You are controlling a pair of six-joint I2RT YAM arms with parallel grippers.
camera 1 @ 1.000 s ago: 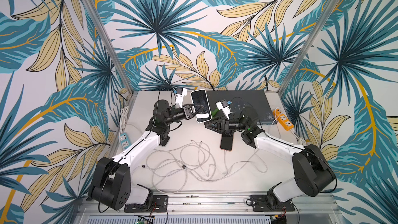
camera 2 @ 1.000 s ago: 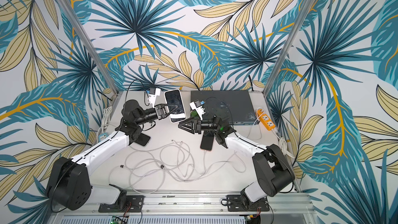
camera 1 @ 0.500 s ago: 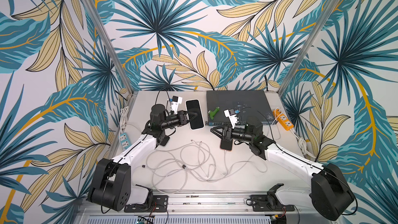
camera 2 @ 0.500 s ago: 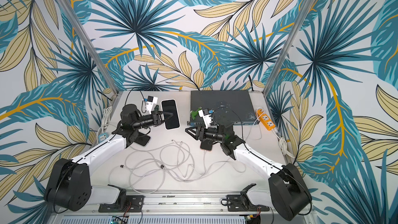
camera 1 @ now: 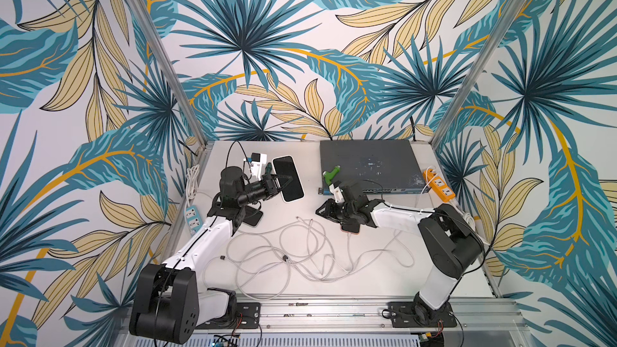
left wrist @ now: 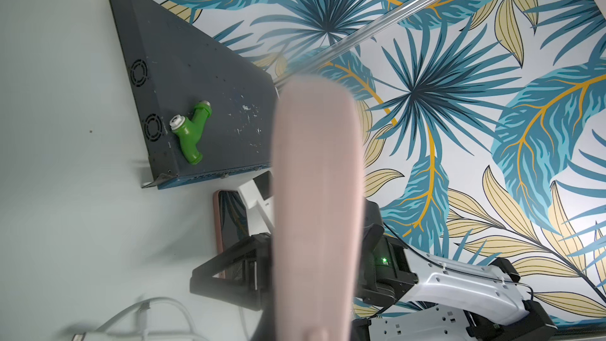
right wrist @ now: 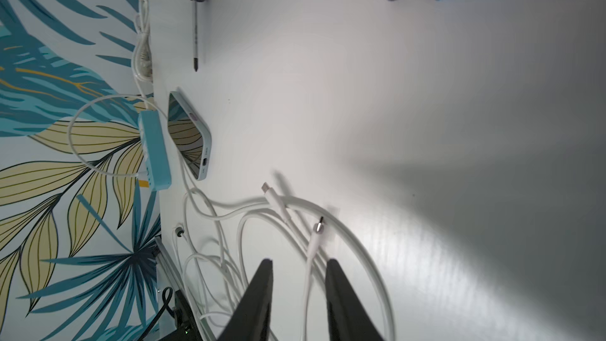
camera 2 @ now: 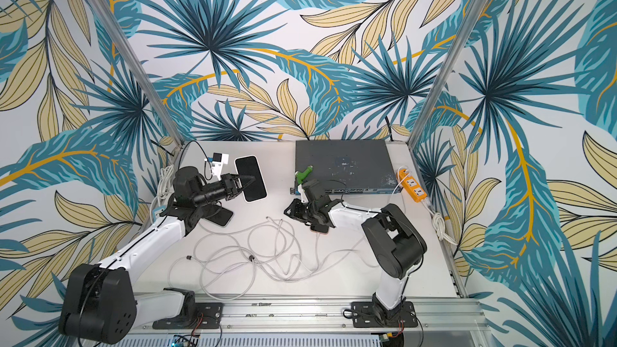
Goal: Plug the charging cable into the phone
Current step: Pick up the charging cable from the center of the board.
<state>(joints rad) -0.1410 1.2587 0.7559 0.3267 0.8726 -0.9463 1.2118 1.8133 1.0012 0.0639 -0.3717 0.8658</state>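
Left gripper [camera 1: 277, 184] was clamped on the phone [camera 1: 289, 178], held off the table beside the grey box [camera 1: 367, 165], probably to present its port. Right gripper [right wrist: 299, 262] had fingers apart astride the charging cable [right wrist: 311, 250] in front of that box, not yet gripping.

White cable [right wrist: 315, 237], green pipe fitting [camera 1: 331, 174], orange power strip [camera 1: 439, 188], dark grey box [camera 1: 367, 165], teal-and-yellow leaf-patterned walls [camera 1: 240, 28]

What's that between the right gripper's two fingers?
A white cable runs through the gap between the right gripper's fingers, untouched on either side. Its plug lies just past the tips. The right wrist view shows this.
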